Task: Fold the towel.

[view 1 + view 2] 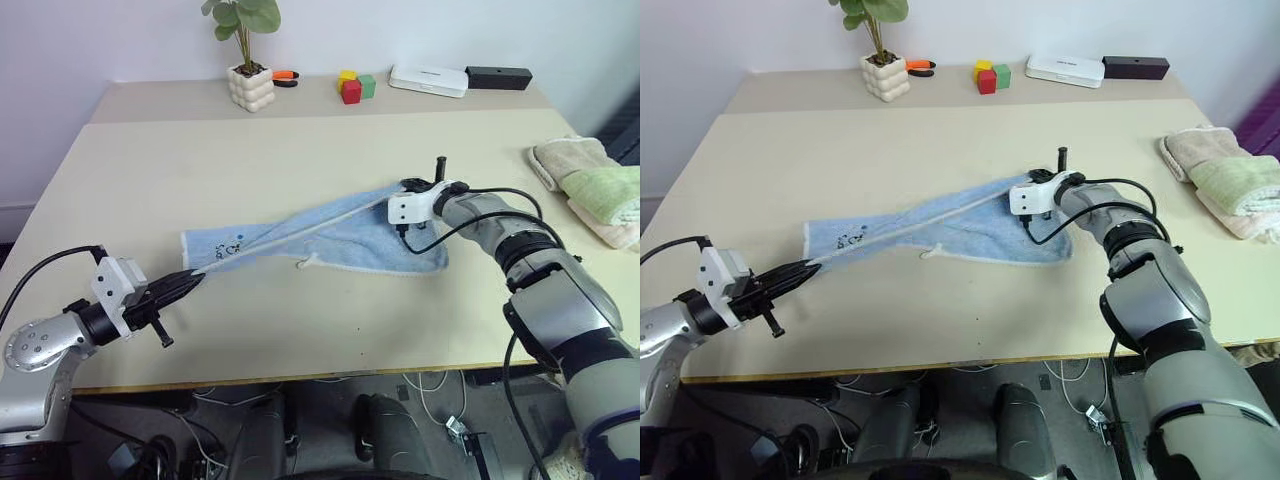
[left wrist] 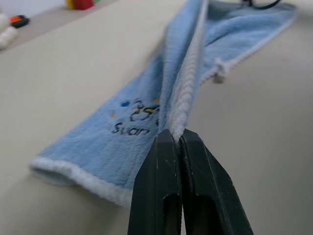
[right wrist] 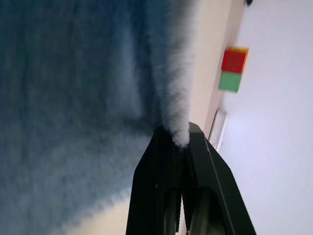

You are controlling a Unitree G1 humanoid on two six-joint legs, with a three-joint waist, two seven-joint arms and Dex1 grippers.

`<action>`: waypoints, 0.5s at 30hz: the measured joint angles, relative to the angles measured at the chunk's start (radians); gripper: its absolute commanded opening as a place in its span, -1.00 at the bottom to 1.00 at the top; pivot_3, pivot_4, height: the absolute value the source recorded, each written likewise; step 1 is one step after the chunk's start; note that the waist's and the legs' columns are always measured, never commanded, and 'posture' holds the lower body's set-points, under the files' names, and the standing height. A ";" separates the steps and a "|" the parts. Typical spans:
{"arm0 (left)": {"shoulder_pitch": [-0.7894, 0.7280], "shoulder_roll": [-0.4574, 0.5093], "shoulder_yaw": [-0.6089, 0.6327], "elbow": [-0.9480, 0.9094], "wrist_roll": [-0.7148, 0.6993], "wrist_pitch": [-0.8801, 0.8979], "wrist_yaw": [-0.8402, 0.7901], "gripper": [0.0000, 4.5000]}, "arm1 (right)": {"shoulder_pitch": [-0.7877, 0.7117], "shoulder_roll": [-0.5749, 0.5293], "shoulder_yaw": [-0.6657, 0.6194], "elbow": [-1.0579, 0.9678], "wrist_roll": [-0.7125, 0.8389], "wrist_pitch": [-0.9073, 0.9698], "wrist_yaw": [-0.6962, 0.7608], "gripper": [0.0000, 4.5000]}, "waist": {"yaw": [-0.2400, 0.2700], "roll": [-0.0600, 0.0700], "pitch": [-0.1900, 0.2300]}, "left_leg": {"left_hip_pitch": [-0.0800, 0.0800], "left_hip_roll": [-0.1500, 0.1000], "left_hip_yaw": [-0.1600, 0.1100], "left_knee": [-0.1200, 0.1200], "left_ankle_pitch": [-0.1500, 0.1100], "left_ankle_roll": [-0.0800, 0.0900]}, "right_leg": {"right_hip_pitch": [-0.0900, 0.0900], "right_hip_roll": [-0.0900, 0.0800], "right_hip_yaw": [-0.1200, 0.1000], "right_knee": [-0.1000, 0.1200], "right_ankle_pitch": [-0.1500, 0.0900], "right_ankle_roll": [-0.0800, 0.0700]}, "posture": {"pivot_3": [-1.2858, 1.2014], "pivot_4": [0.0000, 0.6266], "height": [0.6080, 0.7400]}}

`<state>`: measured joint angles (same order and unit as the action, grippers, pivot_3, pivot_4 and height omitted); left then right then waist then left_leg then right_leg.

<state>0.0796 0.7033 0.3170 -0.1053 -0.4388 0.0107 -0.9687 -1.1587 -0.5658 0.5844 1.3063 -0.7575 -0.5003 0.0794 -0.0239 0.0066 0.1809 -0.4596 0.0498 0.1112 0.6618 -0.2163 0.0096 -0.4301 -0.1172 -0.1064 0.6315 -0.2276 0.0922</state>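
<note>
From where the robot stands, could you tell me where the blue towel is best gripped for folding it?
By the pale hem, at its two ends, each arm coming in from its own side. The towel has that hem pulled into a taut line, and both grippers already pinch it there: the left gripper shut on the end near the print, the right gripper on the far end. The hem is thick and easy to pinch.

— What are the arms looking like?
— Silver-grey rounded shells with black joint rings; black cables are looping along both forearms. A white block is sitting at each wrist.
— And the ends?
— The left gripper and right gripper are each showing two flat, tapering black fingers.
</note>
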 measured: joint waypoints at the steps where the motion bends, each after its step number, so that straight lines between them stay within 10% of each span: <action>1: -0.037 -0.008 -0.008 0.030 0.017 -0.006 0.019 -1.00 | 0.004 -0.017 -0.013 -0.010 0.016 -0.015 0.018 -0.99 | 0.005 0.001 0.000 | 0.000 0.000 0.000 0.000 0.000 0.000 | 0.000 0.000 0.000 0.000 0.000 0.000 | 0.03 -0.52 1.00; 15: -1.211 0.003 -0.232 1.196 0.494 -0.422 0.470 -1.00 | -0.254 0.039 -0.106 0.010 0.076 0.155 -0.063 -0.99 | 0.003 -0.001 0.001 | -0.003 -0.001 0.002 -0.002 0.001 0.000 | -0.001 0.001 0.000 -0.001 0.000 0.002 | 0.03 -0.52 1.00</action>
<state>-1.1310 0.7060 0.0853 1.0908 0.0552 -0.4110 -0.4989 -1.4124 -0.5266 0.4782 1.3168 -0.6814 -0.3457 0.0160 -0.0211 0.0054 0.1821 -0.4625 0.0485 0.1135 0.6600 -0.2156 0.0097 -0.4316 -0.1166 -0.1068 0.6310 -0.2277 0.0940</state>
